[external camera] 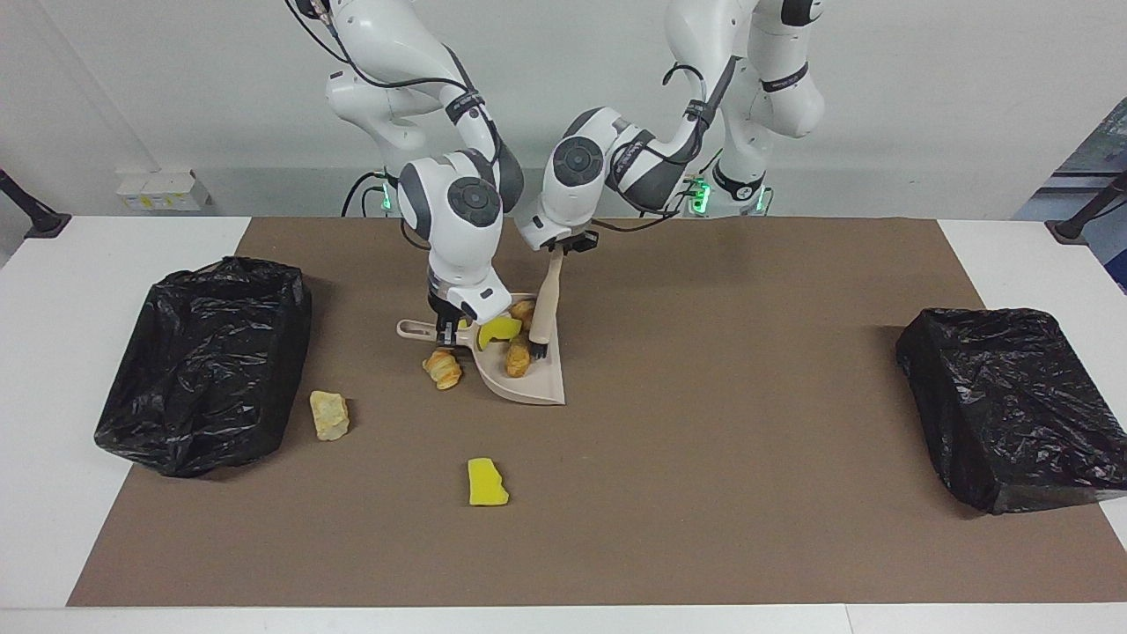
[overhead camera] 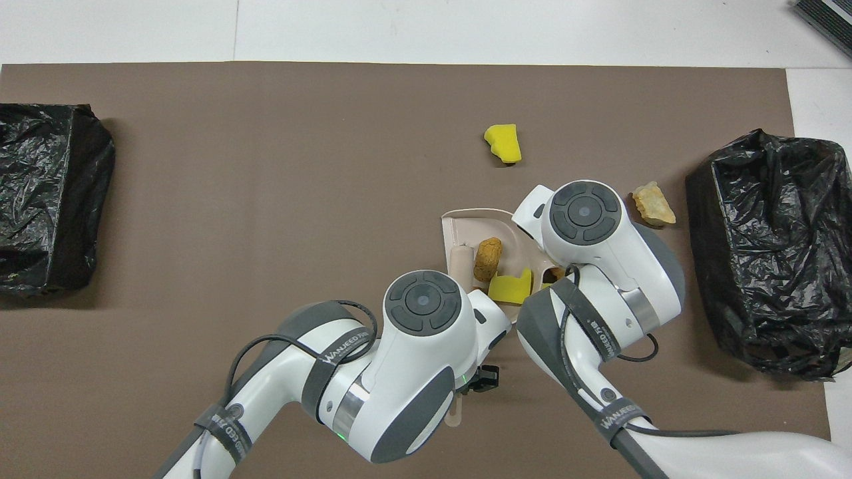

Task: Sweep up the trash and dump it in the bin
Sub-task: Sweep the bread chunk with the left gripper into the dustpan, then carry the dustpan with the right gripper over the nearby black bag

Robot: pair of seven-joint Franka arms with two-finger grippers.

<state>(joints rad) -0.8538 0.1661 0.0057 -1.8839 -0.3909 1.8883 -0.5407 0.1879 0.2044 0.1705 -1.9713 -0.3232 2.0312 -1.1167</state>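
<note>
the right hand [external camera: 447, 333] is clamped on the handle of the beige plastic dustpan [external camera: 528, 383], which rests on the brown mat [external camera: 704, 493] near the middle of the desk [external camera: 53, 546]. the left hand [external camera: 563, 246] is closed on the top of the beige wooden brush [external camera: 544, 308], whose dark bristles sit inside the pan.

from overhead both hands are hidden under their own wrists; only a strip of the brush handle shows in the pan, and another bit pokes out under the left arm. the right wrist covers the pan's handle and part of its load.

in the pan lie a bright yellow sponge chunk [external camera: 499, 329] and two golden-brown toy pastries [external camera: 518, 357], one half hidden by the brush; what the sliver of yellow by the right hand is, i cannot tell. a toy croissant [external camera: 443, 368] lies on the mat, touching or just beside the pan's outer wall, at 6 o'clock from the handle in the facing view. a pale bread-like piece [external camera: 329, 415] lies near the black-bagged bin [external camera: 207, 361] at the right arm's end. a second yellow sponge piece [external camera: 486, 482] lies alone at 6 o'clock from the pan in the facing view. another black-bagged bin [external camera: 1012, 405] stands at the left arm's end, cut off at the overhead view's edge.
</note>
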